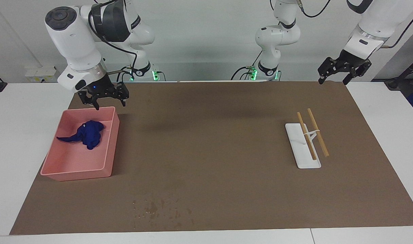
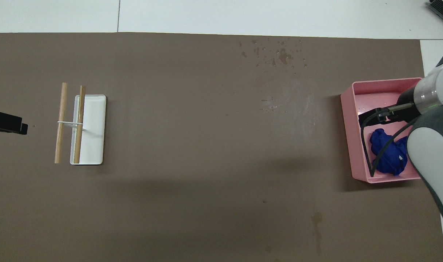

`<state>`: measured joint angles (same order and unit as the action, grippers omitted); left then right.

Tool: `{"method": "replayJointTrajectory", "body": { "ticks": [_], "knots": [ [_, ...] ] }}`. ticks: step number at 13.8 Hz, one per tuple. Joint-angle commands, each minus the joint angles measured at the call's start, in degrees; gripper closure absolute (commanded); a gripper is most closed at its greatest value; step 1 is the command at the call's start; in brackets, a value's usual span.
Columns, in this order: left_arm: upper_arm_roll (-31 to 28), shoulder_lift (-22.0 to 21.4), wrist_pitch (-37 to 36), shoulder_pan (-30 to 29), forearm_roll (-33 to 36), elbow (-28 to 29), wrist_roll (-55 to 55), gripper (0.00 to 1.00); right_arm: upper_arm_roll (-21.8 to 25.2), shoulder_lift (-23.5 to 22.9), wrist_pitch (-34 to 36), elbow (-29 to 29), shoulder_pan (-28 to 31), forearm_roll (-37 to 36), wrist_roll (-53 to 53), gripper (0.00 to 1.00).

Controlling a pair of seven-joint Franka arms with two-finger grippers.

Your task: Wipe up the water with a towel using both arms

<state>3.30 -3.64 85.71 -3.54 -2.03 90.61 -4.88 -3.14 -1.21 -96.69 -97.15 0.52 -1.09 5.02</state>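
The blue towel [image 1: 87,134] lies crumpled in the pink tray [image 1: 113,142], at the end of the tray nearer the robots. In the overhead view the right arm partly covers the towel [image 2: 387,156]. My right gripper [image 1: 106,104] hangs open and empty high above the tray, clear of the towel. Seen from overhead, the right gripper [image 2: 370,118] lies over the tray [image 2: 347,123]. The water [image 1: 157,207] shows as scattered dark spots near the mat edge farthest from the robots, also seen from overhead [image 2: 279,54]. My left gripper [image 1: 332,82] waits open in the air over the end of the mat.
A white holder [image 1: 303,149] with two wooden sticks [image 1: 316,132] tied across it sits toward the left arm's end of the table. A faint dark streak [image 2: 318,220] marks the mat close to the robots. The brown mat [image 1: 210,142] covers most of the white table.
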Motion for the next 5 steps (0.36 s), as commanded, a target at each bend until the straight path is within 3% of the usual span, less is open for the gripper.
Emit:
{"method": "replayJointTrajectory", "body": {
  "ticks": [1,5],
  "knots": [
    [0.5,-1.5,0.4,-0.7,-0.2,1.9,-0.3,0.0,-0.7,-0.3,-0.5,0.2,0.4,-0.5,-1.0,0.0],
    [0.5,-1.5,0.4,-0.7,-0.2,1.9,-0.3,0.0,-0.7,-0.4,-1.1,0.2,0.4,-0.5,-1.0,0.0]
  ]
}}
